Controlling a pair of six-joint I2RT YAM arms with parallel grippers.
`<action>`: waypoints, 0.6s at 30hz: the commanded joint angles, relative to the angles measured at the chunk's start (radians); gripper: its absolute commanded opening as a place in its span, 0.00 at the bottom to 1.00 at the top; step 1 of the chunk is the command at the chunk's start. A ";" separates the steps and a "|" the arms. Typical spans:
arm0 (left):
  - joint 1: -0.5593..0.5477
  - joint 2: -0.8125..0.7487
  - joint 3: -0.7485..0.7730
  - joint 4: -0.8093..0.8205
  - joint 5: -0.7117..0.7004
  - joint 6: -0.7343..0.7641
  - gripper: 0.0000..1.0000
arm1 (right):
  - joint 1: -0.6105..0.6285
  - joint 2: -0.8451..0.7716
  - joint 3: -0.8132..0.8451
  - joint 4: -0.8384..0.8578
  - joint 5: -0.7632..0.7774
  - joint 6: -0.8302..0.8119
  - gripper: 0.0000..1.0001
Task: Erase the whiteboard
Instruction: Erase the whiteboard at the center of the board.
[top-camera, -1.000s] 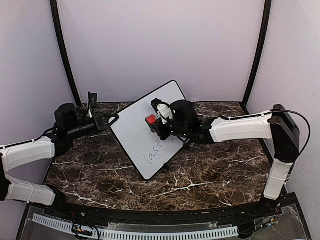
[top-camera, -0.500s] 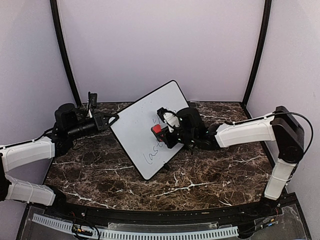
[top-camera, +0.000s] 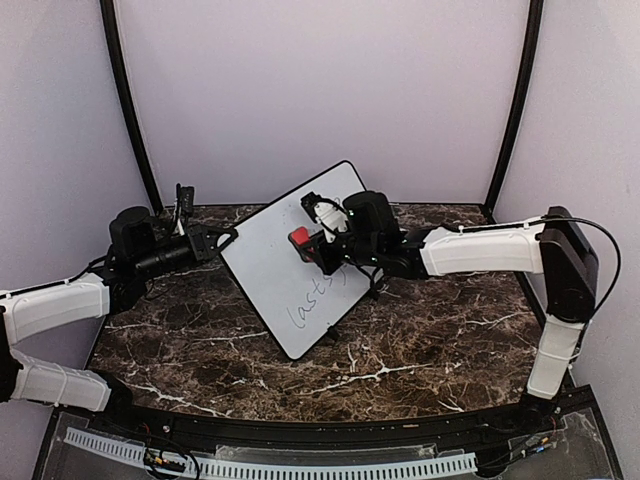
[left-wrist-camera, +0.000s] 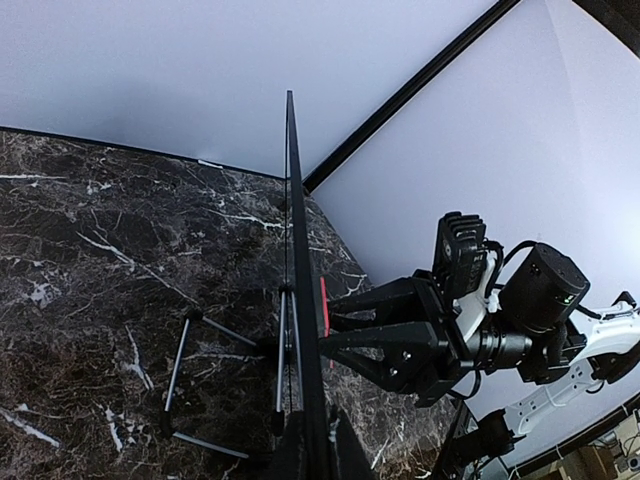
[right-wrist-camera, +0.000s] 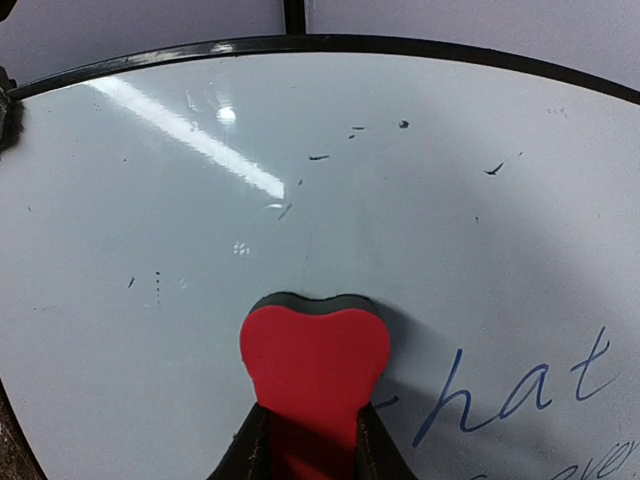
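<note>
The whiteboard (top-camera: 285, 265) stands tilted on the marble table, white with a thin black frame and dark handwriting low on its face. My left gripper (top-camera: 222, 241) is shut on its left edge; in the left wrist view the board (left-wrist-camera: 300, 300) runs edge-on between my jaws. My right gripper (top-camera: 312, 246) is shut on a red heart-shaped eraser (top-camera: 300, 239) pressed against the board's upper middle. In the right wrist view the eraser (right-wrist-camera: 314, 362) lies on the board (right-wrist-camera: 200, 220), with blue writing (right-wrist-camera: 520, 385) to its right.
The board's wire stand legs (left-wrist-camera: 185, 375) rest on the dark marble table (top-camera: 400, 340) behind the board. Purple walls with black corner posts (top-camera: 125, 100) enclose the back and sides. A black rail (top-camera: 300, 425) runs along the near edge.
My right gripper carried the eraser down and right across the board, then back up and left to near where it was one second ago. The left arm and board have held still.
</note>
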 joint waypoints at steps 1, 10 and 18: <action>-0.024 -0.057 0.015 0.160 0.122 -0.008 0.00 | -0.010 -0.011 -0.123 -0.007 -0.006 0.017 0.22; -0.024 -0.044 0.013 0.174 0.132 -0.019 0.00 | -0.010 -0.097 -0.299 0.038 -0.026 0.056 0.22; -0.024 -0.042 0.012 0.174 0.128 -0.016 0.00 | -0.023 -0.045 -0.127 -0.011 -0.029 0.010 0.23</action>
